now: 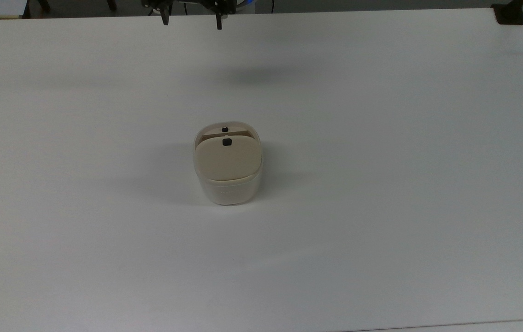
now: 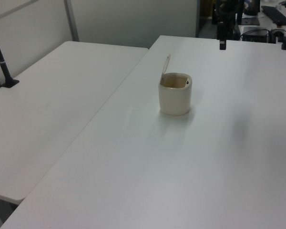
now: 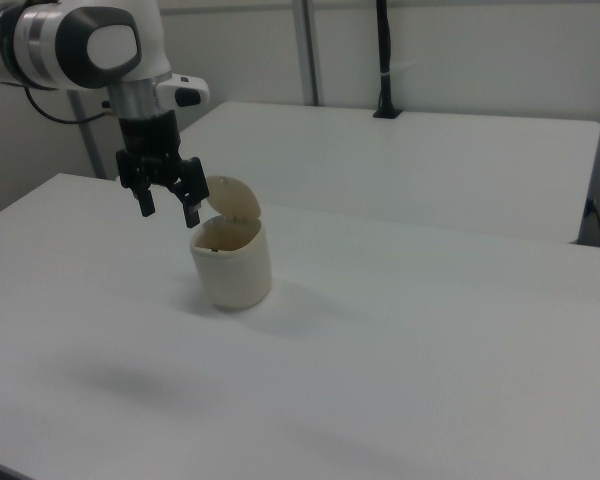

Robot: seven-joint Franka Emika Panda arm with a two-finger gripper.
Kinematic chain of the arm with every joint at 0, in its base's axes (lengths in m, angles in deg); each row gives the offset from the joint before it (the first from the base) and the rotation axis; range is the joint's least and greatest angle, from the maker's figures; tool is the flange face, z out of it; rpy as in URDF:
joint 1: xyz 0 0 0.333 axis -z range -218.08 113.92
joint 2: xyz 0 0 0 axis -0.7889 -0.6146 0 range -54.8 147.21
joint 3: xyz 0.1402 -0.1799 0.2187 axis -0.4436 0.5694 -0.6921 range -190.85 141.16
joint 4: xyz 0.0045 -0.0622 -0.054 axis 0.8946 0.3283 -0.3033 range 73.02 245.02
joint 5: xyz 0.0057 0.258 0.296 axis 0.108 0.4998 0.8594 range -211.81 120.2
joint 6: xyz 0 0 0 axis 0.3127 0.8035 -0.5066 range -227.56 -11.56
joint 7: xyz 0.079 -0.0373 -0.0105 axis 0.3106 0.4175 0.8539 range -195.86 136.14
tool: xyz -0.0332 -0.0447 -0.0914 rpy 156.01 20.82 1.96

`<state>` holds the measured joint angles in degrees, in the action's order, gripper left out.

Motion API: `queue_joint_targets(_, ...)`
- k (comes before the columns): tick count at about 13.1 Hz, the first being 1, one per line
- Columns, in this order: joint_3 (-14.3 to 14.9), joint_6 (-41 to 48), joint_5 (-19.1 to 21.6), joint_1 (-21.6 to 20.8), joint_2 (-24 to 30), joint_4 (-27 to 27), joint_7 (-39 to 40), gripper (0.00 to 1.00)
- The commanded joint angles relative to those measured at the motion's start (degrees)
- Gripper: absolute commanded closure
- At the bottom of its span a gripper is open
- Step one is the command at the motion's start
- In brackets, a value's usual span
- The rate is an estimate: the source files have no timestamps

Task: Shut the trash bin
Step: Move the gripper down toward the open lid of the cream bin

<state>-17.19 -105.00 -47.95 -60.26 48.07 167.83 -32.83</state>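
On the white bench (image 1: 381,138) the trash bin (image 1: 228,184) stands with its beige lid (image 1: 227,159) raised, while the gripper (image 3: 168,202) hovers apart, fingers spread wide and empty.

The arm (image 3: 75,45) hangs its gripper (image 3: 169,205) downward (jaws spread apart).

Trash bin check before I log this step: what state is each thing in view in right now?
trash bin: upright on the table, open.
lid: raised, tilted back on its hinge, not closed.
hand: open, empty, above the table and apart from the bin.
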Motion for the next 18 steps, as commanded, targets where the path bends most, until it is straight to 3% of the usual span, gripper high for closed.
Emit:
queue_joint_targets(1,-0.19,-0.9,-0.84,0.62,-0.79,-1.23,-0.37,0.0)
queue_joint_targets(8,-0.19,-0.81,-0.67,0.8,-1.77,-1.25,2.01,0.0)
queue_joint_targets(9,-0.19,-1.33,-0.58,0.8,-2.21,-2.04,2.35,0.12)
queue_joint_targets(11,-0.37,-1.42,1.26,0.71,-6.5,-8.6,6.2,0.88)
queue_joint_targets(12,-0.54,-2.03,3.01,0.63,-8.26,-10.81,6.49,1.0)
queue_joint_targets(15,-0.8,-13.94,5.22,0.19,-13.36,-17.15,4.04,1.0)
queue_joint_targets(18,-1.51,-30.36,5.14,0.18,-17.93,-17.86,-2.11,1.0)
